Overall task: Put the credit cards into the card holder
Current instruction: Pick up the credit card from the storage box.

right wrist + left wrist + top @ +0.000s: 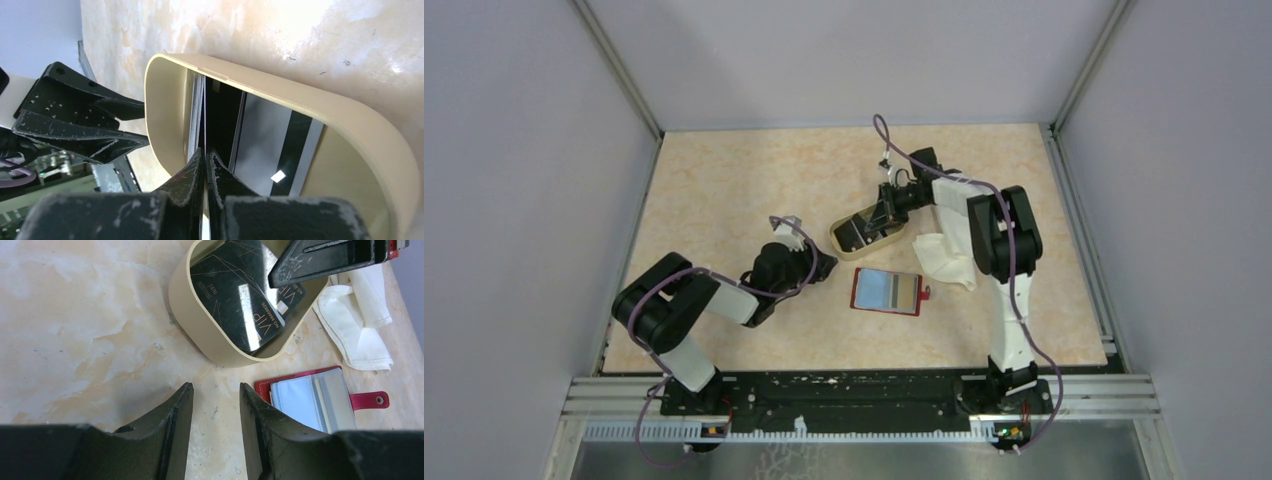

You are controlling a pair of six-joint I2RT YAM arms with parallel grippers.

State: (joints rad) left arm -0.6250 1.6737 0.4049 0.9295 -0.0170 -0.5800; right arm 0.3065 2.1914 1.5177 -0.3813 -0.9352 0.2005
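Black credit cards (pixel 260 135) lie in the tan tray (pixel 310 100) around the pinched-shut right gripper (pixel 205 152), while the left gripper (pixel 216 390), parted and empty, hovers beside the open card holder (pixel 886 291).

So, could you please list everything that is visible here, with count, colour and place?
credit cards: several, number unclear, black, stacked in the tray
tray: one, tan, mid-table
card holder: one, red, lying open, nearer the arms than the tray
cloth: one, white, right of the tray
table: one, beige marbled
left claw: black, open, left of the card holder
right claw: black, shut, inside the tray at the cards
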